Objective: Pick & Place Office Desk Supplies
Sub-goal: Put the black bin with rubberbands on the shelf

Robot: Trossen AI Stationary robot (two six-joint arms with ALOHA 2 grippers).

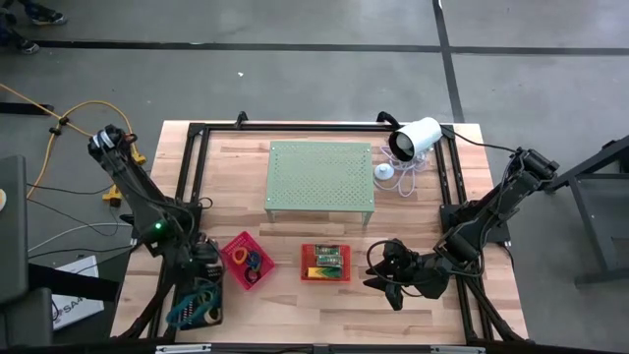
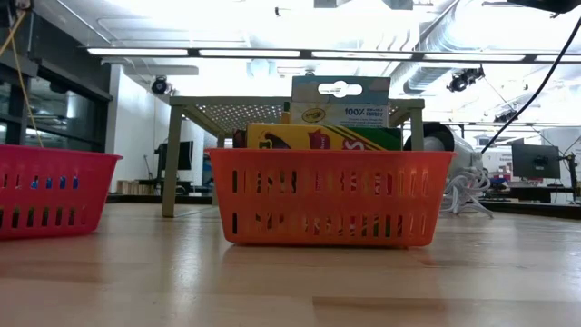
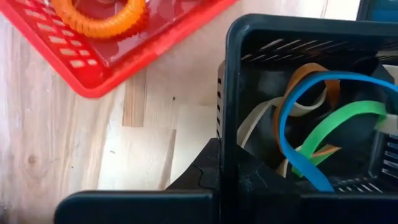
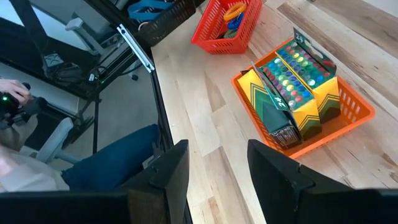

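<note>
High view: the left gripper hangs at the near left of the table, between the black tray of rubber bands and the red tray of rings; its jaws are closed on the rim of the black tray. The right gripper hovers just right of the orange tray holding marker packs, jaws spread and empty. A pale green perforated stand sits behind, with a white camera at its right.

Low view: the orange tray stands centre, packs rising above its rim, and the red tray lies at left.

Left wrist view: blue, green and tan rubber bands lie inside the black tray; an orange ring rests in the red tray.

Right wrist view: the right gripper's fingers stand apart over bare table, near the orange tray; a person's leg shows beyond the edge.
</note>
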